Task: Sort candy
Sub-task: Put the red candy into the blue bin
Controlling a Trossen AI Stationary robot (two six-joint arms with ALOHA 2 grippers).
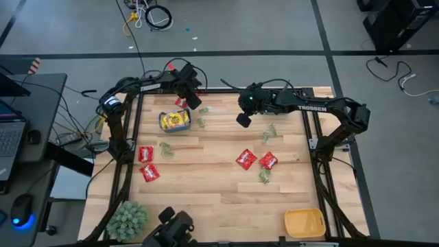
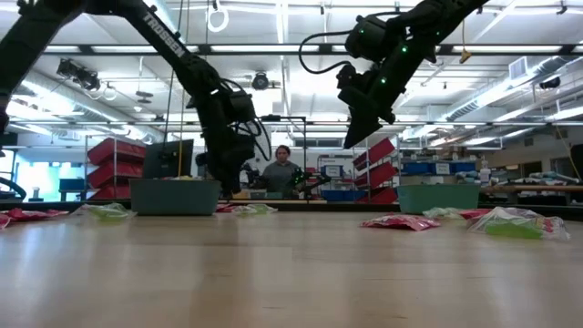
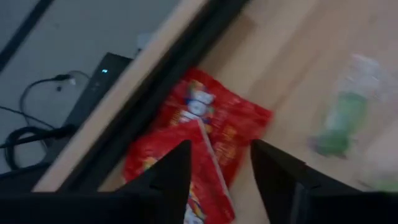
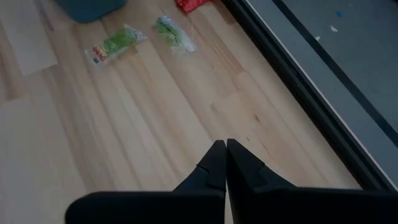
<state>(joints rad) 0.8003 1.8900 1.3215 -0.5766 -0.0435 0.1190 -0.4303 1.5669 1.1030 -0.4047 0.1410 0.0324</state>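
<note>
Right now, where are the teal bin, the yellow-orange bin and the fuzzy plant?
teal bin [image 1: 174, 121]: high view, on its rim.
yellow-orange bin [image 1: 304, 223]: high view, on its bare floor.
fuzzy plant [image 1: 127, 218]: high view, on its middle.

Both arms hang above the table [image 2: 291, 273]. Teal bins [image 2: 175, 196] sit far back, candy packets [image 2: 399, 221] beside them. A person [image 2: 281, 173] sits behind.

Even, bright light falls on the wooden table [image 1: 206, 171] from ceiling strip lamps [image 2: 273, 50] that show behind it in the low view; shadows on it are faint and soft. In the left wrist view the red packets [image 3: 205, 143] near the table's edge are smeared by motion blur; the tabletop nearest the low camera is out of focus.
</note>
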